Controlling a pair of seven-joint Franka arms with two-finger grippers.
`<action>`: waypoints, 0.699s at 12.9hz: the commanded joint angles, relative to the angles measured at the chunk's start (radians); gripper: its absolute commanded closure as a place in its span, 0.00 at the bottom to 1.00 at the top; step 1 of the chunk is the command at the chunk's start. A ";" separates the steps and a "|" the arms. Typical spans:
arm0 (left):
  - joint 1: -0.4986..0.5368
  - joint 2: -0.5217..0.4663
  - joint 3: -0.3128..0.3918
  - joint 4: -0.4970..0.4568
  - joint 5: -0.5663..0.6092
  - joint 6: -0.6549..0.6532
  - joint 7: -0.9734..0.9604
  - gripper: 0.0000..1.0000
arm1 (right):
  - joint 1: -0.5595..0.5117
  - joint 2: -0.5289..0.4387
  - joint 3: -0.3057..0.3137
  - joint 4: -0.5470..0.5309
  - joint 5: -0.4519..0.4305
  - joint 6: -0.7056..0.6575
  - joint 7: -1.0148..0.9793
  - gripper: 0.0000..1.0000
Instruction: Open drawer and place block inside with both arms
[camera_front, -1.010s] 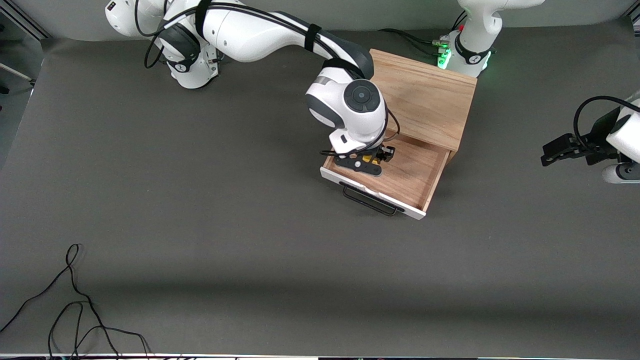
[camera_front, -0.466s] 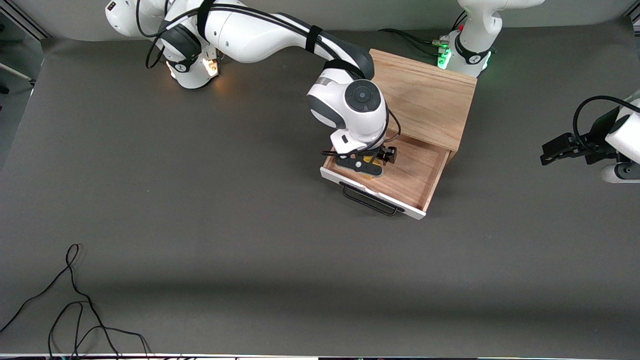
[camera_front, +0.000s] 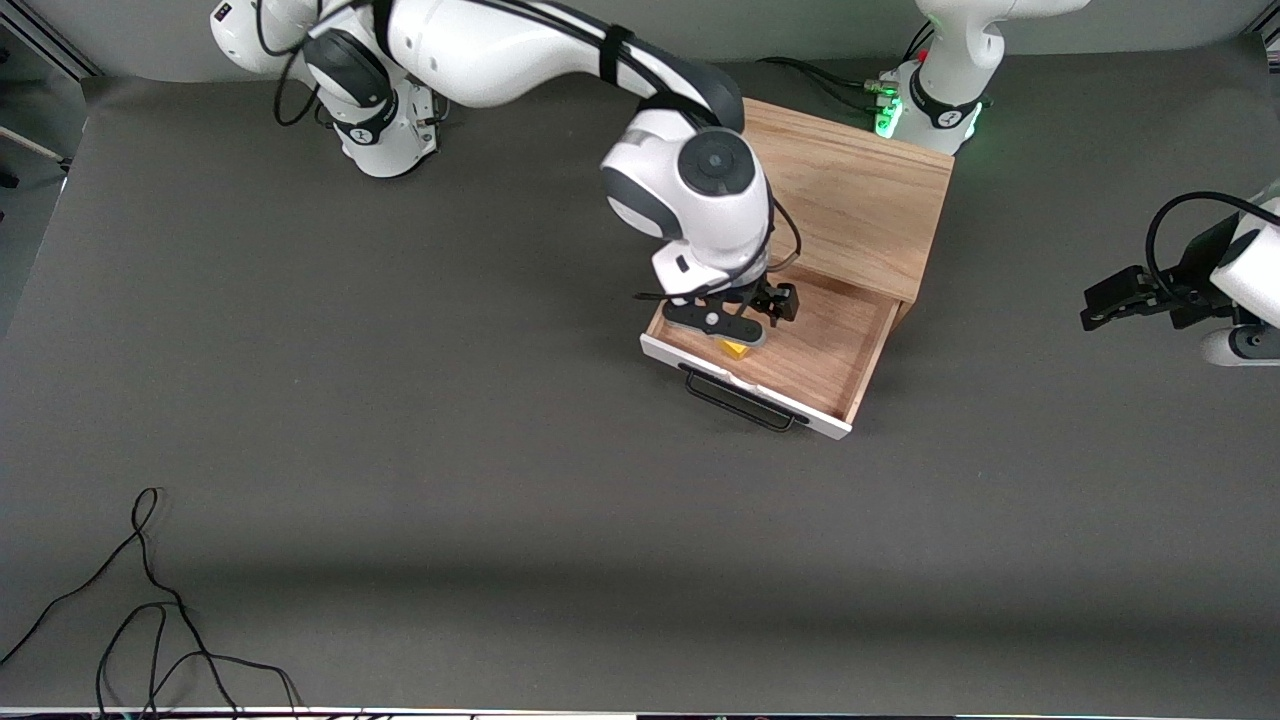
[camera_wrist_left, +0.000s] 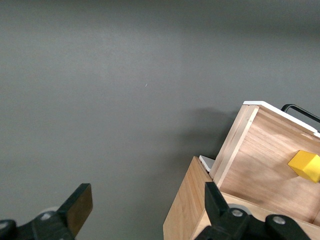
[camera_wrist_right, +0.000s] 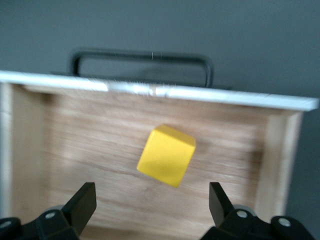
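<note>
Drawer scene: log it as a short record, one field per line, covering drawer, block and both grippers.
drawer: pulled out of the light-oak cabinet, black wire handle toward the front camera
block: yellow cube, lying loose in the drawer, near its white front panel
right gripper: open, over the drawer, just above the block, not gripping it
left gripper: open, empty, waiting over the mat at the left arm's end of the table
task status: block is inside; drawer not shut
</note>
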 joint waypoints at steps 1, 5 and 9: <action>-0.015 -0.017 0.013 -0.013 0.009 -0.010 0.016 0.00 | -0.078 -0.131 0.009 -0.034 -0.018 -0.078 0.001 0.00; -0.015 -0.017 0.013 -0.013 0.008 -0.010 0.016 0.00 | -0.246 -0.356 0.008 -0.188 0.023 -0.145 -0.232 0.00; -0.013 -0.016 0.013 -0.013 0.009 -0.010 0.016 0.00 | -0.433 -0.584 -0.003 -0.415 0.108 -0.145 -0.441 0.00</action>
